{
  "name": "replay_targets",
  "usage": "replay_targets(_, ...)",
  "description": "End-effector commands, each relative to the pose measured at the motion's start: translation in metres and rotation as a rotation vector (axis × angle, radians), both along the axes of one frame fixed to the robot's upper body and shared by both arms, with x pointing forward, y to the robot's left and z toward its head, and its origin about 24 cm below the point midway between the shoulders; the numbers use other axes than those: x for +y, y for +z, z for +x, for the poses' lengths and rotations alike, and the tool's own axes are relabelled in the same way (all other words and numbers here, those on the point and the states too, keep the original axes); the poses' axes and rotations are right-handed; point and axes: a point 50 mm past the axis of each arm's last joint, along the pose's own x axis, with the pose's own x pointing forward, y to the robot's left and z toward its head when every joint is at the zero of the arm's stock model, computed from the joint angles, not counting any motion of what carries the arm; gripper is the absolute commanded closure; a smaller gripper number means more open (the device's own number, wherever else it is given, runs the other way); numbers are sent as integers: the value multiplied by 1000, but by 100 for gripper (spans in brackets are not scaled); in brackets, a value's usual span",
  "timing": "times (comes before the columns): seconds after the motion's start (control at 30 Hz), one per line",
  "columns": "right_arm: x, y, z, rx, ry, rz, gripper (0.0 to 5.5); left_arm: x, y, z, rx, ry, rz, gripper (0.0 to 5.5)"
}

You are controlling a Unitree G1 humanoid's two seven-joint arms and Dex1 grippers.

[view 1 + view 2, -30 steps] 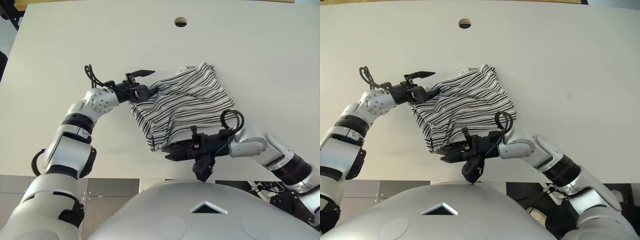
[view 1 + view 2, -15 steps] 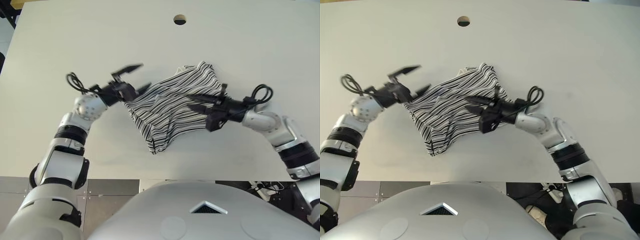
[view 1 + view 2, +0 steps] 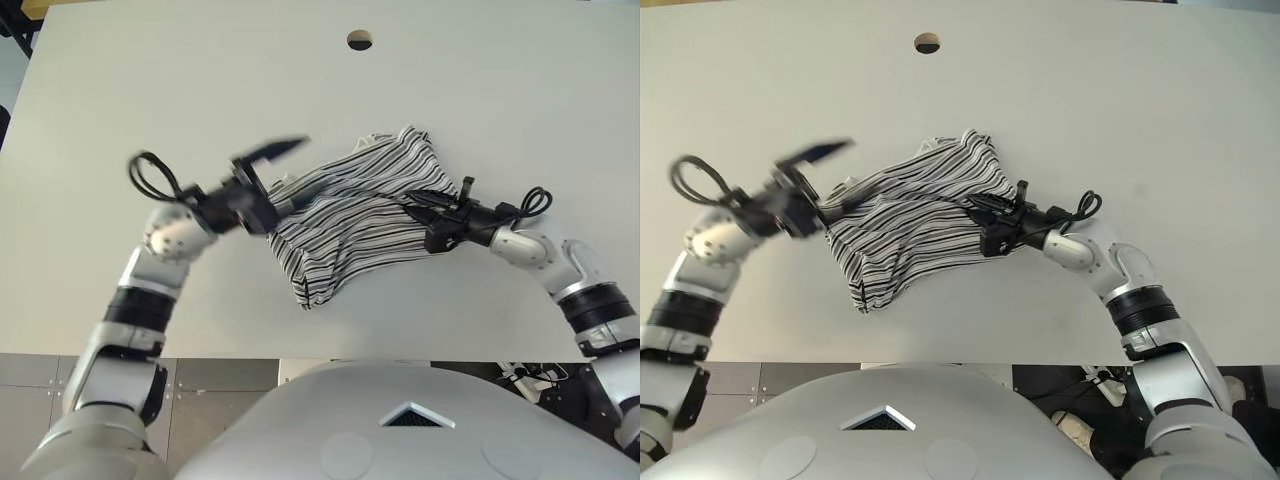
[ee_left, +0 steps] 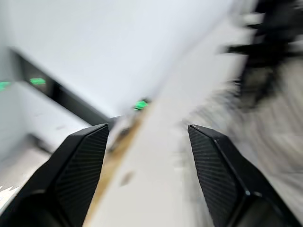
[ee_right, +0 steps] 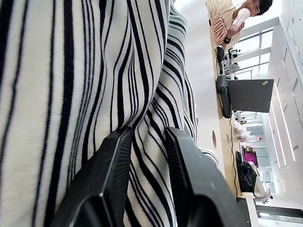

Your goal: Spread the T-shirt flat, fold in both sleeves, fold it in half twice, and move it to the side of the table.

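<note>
Swung in toward the T-shirt (image 3: 350, 215) at its 9 o'clock edge, your left gripper (image 4: 147, 128) gapes empty, the soft, light cloth lies rumpled on the table (image 3: 150, 80), and your right gripper (image 5: 149, 135) has slid to 3 o'clock, grip impossible to tell, so pinch hems.

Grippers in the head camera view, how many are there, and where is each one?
2. The left gripper, fingers open, is at the left edge of the striped T-shirt; the right gripper is at its right edge.
</note>
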Motion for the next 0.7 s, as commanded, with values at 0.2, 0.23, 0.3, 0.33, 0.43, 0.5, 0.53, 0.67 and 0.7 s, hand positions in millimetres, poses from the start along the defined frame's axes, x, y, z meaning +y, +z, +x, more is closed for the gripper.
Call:
replay_targets(0.2,-28,-11,2,56,-36,-158,419,12,-59,-22,154,-58,475,239)
replay_targets(0.23,-28,-12,2,63,-27,-170,419,19,-63,-21,162,-41,508,239)
replay_targets(0.3,-34,-15,7,81,-28,-216,419,29,-65,-25,186,-13,530,239)
replay_targets(0.33,-38,-17,9,84,-33,-245,419,31,-65,-28,194,-12,521,239)
replay_targets(0.43,-47,-19,12,96,-43,-278,419,24,-62,-43,218,-38,436,239)
replay_targets(0.5,-50,-18,14,94,-55,-273,419,19,-57,-52,230,-49,373,239)
replay_targets(0.53,-50,-17,16,91,-59,-271,419,18,-54,-54,230,-40,355,239)
replay_targets(0.67,-42,-11,12,84,-13,-203,419,25,-46,-45,205,16,341,239)
replay_targets(0.7,-37,-7,9,86,14,-164,419,29,-44,-38,195,41,347,239)
